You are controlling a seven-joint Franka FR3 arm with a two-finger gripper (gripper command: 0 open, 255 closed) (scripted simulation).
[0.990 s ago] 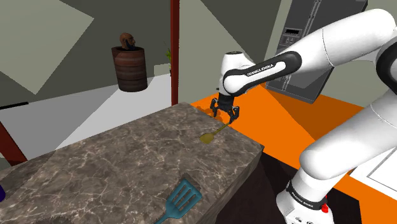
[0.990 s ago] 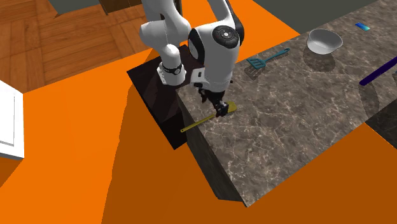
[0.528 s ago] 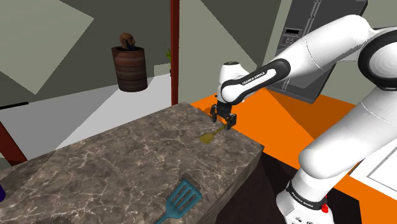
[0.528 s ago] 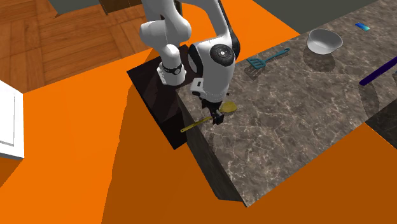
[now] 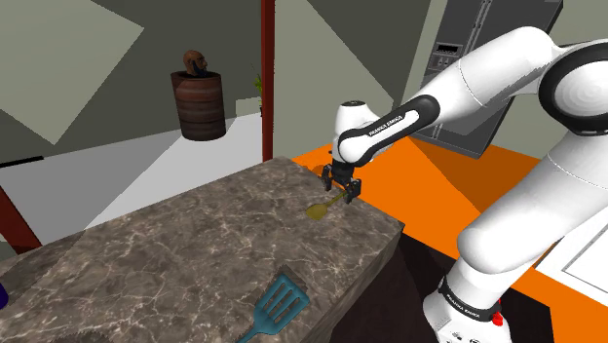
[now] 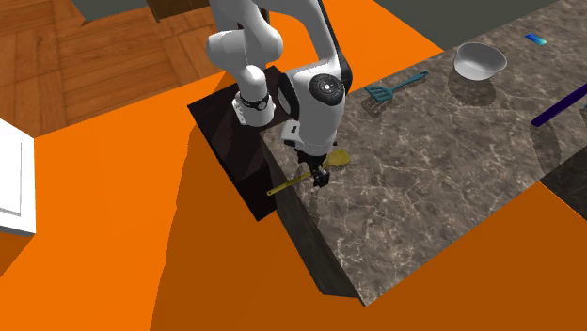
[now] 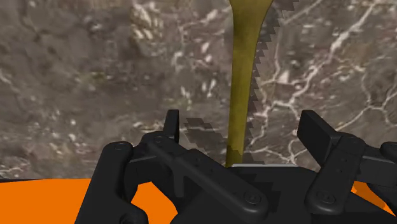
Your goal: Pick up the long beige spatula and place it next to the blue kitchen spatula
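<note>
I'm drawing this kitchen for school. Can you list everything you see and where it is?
counter: 1, grey-brown marbled, under the gripper
long spatula: 1, olive-beige, lying at the counter's edge
slotted spatula: 1, teal-blue, on the counter near the shoulder view's bottom
bowl: 1, white, on the counter's far end
barrel: 1, brown, on the floor beyond the counter
posts: 2, red, behind the counter
arm: 1, white
gripper: 1, black, open, straddling the long spatula's handle
</note>
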